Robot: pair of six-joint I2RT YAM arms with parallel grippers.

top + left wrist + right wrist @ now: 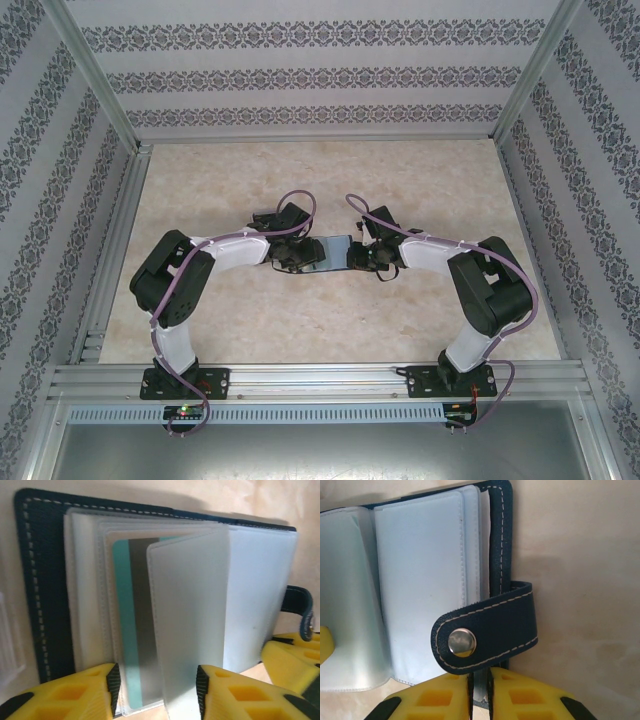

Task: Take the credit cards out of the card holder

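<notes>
Half open and empty, the left gripper (157, 686) straddles the near end of the teal credit card (122, 630), whose long axis points away. The right gripper (479, 692) pinches the card holder (497, 545) by its edge.

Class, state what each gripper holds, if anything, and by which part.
The right gripper pinches the card holder by its cover edge beside the snap tab. The left gripper stands open around a plastic sleeve and teal card, seemingly gripping nothing.

Lab robot cell, not a home: aluminium frame (110, 250) boxing a beige tabletop (330, 320), patterned wallpaper panels (320, 70) as fake walls, robot arms (175, 290) bolted to front rail (320, 378).
</notes>
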